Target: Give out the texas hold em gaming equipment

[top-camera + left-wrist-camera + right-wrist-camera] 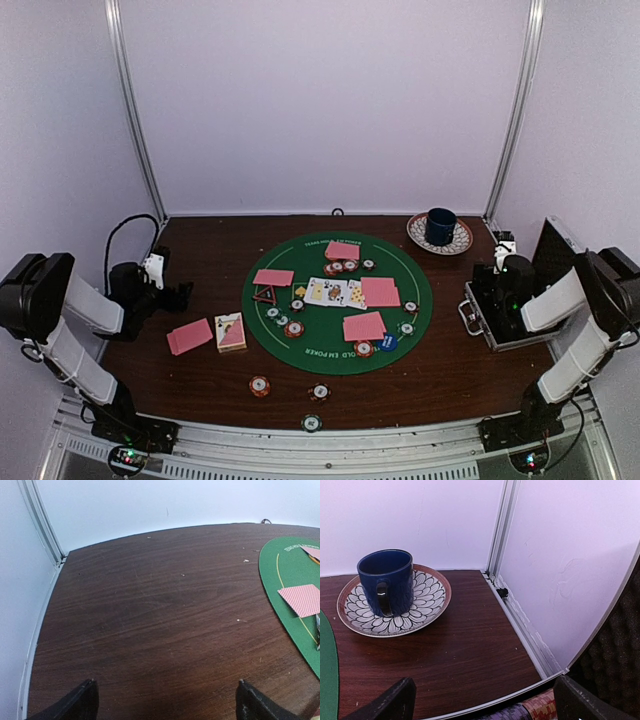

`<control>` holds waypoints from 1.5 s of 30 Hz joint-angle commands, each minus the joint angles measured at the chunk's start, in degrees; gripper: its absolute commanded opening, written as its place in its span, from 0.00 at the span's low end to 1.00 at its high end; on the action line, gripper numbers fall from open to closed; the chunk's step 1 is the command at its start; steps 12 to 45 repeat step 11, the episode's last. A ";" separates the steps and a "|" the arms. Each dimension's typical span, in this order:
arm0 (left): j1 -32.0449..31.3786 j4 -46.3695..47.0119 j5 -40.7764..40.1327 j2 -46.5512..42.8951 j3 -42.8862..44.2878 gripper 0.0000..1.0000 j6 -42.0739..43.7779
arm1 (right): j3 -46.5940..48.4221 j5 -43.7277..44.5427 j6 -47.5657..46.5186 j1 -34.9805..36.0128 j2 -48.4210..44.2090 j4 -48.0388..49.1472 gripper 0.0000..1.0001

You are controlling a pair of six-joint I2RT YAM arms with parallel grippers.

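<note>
Top external view: poker gear spread over the table, nothing held.
Left gripper hangs with jaws fully apart over bare wood, left of the green mat. Right gripper is equally wide and empty at the open case, facing the blue cup on its saucer. Pink-backed cards lie in 4 small piles on the mat around face-up cards, alongside chips, a blue disc and the triangle marker. 3 loose chips lie near the front edge.
</note>
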 commanded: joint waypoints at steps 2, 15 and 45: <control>0.41 3.32 -0.47 0.13 0.70 0.97 -0.53 | 0.82 -0.55 0.04 -0.33 0.01 0.33 0.99; 0.41 3.37 -0.44 0.15 0.77 0.98 -0.53 | 0.89 -1.01 0.27 -0.57 -0.19 0.03 1.00; 0.41 3.37 -0.44 0.15 0.77 0.98 -0.53 | 0.89 -1.01 0.27 -0.57 -0.19 0.03 1.00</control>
